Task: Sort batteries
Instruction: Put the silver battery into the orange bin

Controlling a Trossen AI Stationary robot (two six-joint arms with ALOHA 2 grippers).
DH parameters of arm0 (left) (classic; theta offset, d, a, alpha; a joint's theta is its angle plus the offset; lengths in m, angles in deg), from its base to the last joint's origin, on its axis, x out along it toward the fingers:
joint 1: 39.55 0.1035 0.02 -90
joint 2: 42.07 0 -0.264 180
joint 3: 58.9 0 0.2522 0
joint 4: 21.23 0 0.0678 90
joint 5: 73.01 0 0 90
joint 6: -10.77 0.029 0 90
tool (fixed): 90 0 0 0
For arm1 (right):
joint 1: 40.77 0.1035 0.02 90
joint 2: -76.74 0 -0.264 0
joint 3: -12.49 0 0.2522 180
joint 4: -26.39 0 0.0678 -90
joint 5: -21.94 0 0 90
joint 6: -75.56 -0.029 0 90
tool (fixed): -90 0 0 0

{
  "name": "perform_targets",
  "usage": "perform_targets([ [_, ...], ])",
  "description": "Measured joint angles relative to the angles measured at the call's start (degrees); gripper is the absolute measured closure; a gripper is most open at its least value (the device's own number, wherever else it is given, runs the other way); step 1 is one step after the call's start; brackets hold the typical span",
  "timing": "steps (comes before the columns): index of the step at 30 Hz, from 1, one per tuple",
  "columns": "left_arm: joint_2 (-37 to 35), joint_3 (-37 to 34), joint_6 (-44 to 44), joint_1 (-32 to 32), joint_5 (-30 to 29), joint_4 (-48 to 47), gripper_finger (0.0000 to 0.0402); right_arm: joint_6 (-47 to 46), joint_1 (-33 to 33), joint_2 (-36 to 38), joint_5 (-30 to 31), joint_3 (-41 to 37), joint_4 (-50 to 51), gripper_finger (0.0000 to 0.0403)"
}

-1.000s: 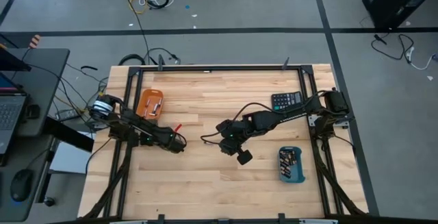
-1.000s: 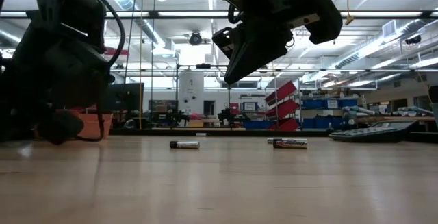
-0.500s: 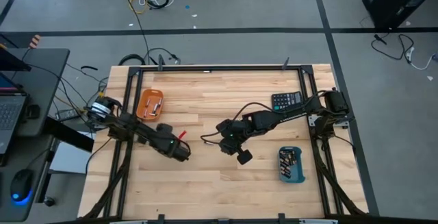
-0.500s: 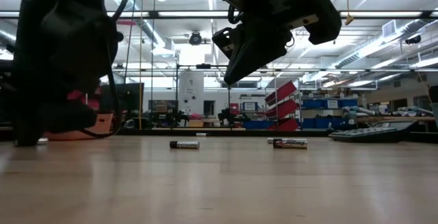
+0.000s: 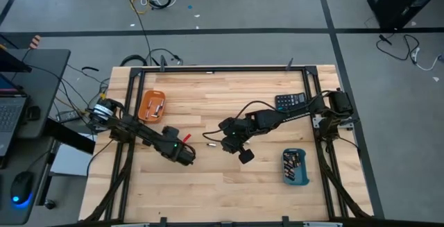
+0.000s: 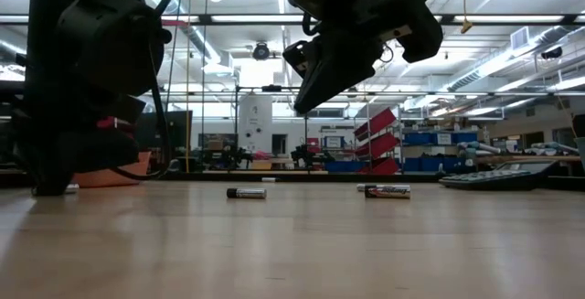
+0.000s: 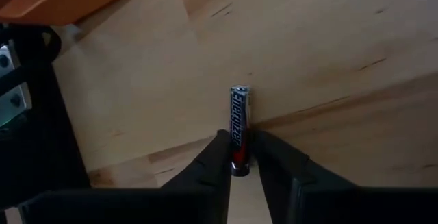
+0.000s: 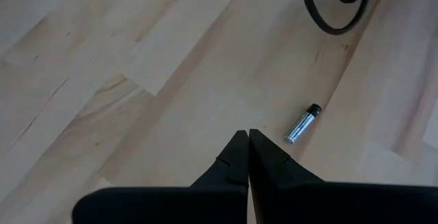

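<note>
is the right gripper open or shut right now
Shut. In the right wrist view the right gripper has its two dark fingertips pressed together with nothing between them, hovering above the table near a loose battery.
</note>
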Motion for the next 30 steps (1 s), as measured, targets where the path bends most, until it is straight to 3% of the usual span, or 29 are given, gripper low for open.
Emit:
perform_targets([
  [13, -0.4, -2.0, 0.2, -0.1, -4.2, 2.8, 0.0276, -0.2, 0.0, 0.0, 0.0, 0.0, -0.4, 0.0403],
  [22, -0.6, -4.2, -0.5, -0.2, -4.7, 5.2, 0.0279, -2.8, 0.0, 0.0, 0.0, 0.0, -0.5, 0.0403],
  [30, -0.2, -2.8, 0.2, -2.3, -5.6, 6.0, 0.0320, -3.2, 0.0, 0.0, 0.0, 0.0, -0.6, 0.0403],
])
